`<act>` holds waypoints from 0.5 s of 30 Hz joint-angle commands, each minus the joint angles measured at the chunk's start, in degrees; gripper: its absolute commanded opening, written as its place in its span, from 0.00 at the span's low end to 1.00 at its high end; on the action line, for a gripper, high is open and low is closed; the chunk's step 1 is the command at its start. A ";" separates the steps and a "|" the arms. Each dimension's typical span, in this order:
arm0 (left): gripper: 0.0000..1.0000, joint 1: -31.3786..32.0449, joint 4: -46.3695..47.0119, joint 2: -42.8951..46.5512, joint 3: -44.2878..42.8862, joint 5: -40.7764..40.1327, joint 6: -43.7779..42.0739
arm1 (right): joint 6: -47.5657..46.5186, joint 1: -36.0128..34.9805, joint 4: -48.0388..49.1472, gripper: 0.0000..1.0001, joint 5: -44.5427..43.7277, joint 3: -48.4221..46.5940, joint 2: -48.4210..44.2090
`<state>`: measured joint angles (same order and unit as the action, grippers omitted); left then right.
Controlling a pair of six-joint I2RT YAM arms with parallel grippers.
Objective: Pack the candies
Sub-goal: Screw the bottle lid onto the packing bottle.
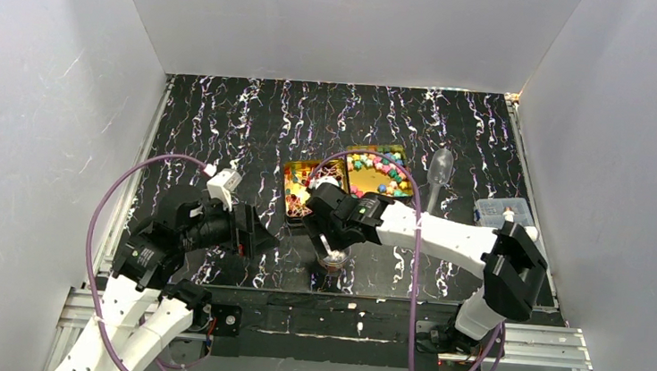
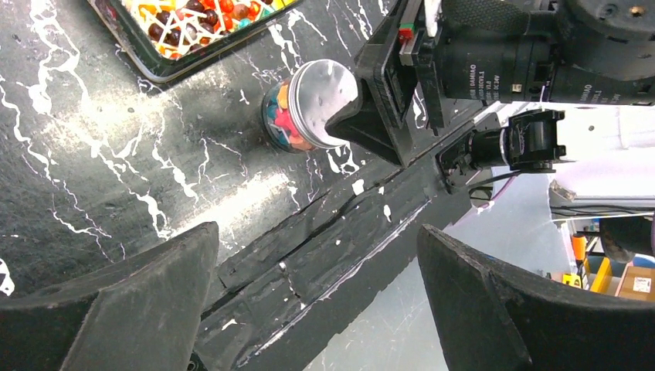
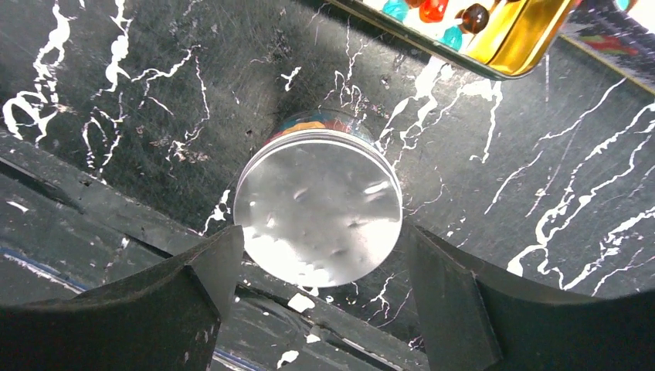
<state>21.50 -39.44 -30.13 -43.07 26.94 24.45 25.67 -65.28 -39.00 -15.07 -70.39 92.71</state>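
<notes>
1. The black table (image 1: 223,122), streaked with white, fills the floor of a white-walled booth.
2. The right gripper (image 3: 320,239) reaches down over the table's near edge. Its jaws are spread on either side of a small jar's lid, and a thin gap shows at the right pad, so it is open rather than clamped.
3. The left gripper (image 2: 317,232) hangs over the near edge, well left of the jar, jaws wide apart and holding nothing.
4. Two gold tins (image 1: 348,180) lie side by side mid-table, just beyond the jar.
5. The jar (image 2: 286,116) stands upright under its round silvery lid (image 3: 320,209).
6. The candies (image 1: 380,168) – bright lumps in pink, green, yellow and blue – lie mostly along the edges of the right tin. Darker pieces lie in the left tin, and some coloured ones show through the jar's clear wall.
</notes>
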 commanded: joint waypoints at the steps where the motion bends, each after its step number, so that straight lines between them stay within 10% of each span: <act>1: 0.99 1.73 0.07 -2.50 -4.82 1.23 -0.98 | -0.40 -0.05 -0.70 0.86 -2.17 -2.21 -5.18; 15: 0.99 26.39 0.15 -12.22 -11.06 -20.45 1.99 | -2.03 3.46 -2.47 0.93 -5.15 0.62 -14.44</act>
<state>40.62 -39.18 -39.94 -50.89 16.80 25.54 24.99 -64.01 -40.47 -17.89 -70.39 82.76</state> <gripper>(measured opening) 0.993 0.919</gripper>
